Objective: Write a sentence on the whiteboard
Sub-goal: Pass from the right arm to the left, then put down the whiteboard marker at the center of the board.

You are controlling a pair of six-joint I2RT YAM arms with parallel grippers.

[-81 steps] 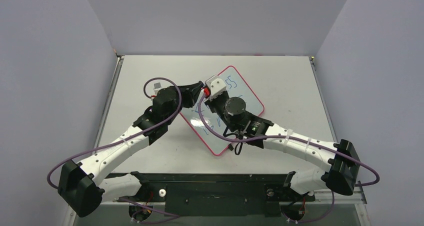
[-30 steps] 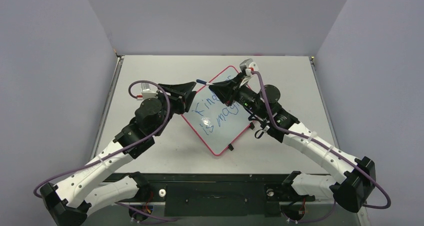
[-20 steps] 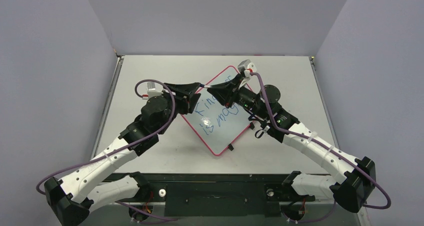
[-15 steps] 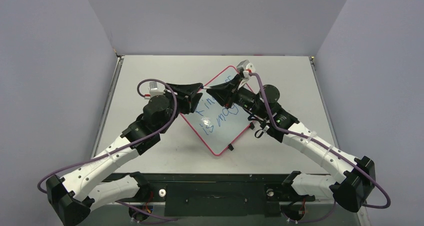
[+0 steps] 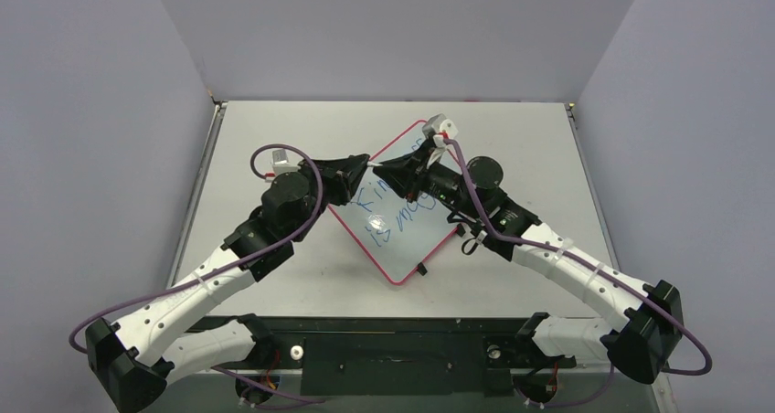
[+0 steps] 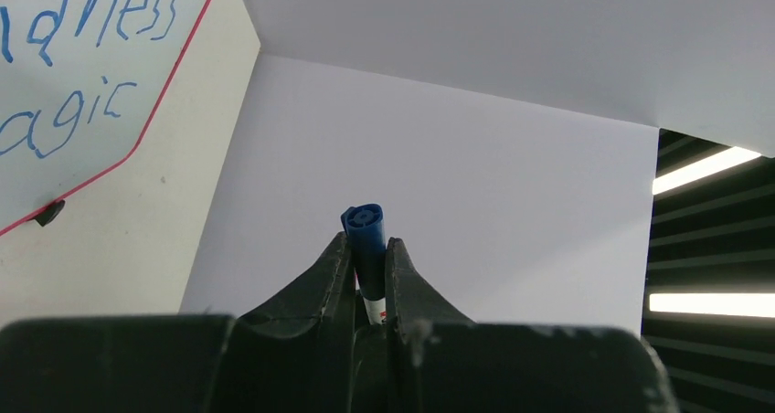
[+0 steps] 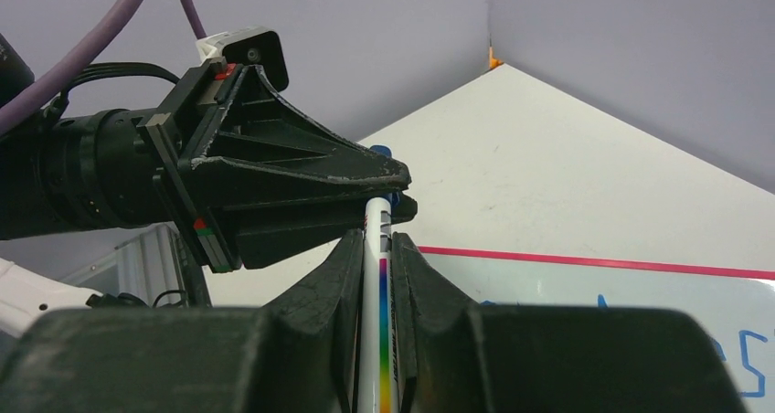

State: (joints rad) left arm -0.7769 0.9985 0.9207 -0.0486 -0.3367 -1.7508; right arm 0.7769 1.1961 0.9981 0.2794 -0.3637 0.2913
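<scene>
Top external, board (image 5: 419, 241): lies cornerwise at mid-table (image 5: 274, 130), one corner pointing far, two clips on its near-right edge.
Top external, sentence (image 5: 388, 210): two blue lines across the board, partly hidden under the right arm.
Top external, grippers: left gripper (image 5: 363, 167) and right gripper (image 5: 380, 168) meet tip to tip above the board's far-left edge; what they hold is too small to make out here.
Left wrist, left gripper: clamped on a blue cap (image 6: 364, 225), with a strip of white barrel showing under it.
Left wrist, sentence: the line ends read "ndness" and "agic", so the writing looks finished. A clip (image 6: 47, 214) sits on the rim.
Right wrist, right gripper: clamped on the white marker (image 7: 379, 294), whose far end runs in between the left gripper's fingers.
Right wrist, board: lies below and to the right, well clear of the marker.
Step, judged: capping the marker; whether the cap is fully seated I cannot tell.
Risk, skew: if barrel and cap are off-axis, pushing could jam them or twist the marker in its grip.
Risk, slip: an early release could drop the marker on the board and streak the sentence.
Risk, height: either arm sinking could drag over fresh ink and smear it.
</scene>
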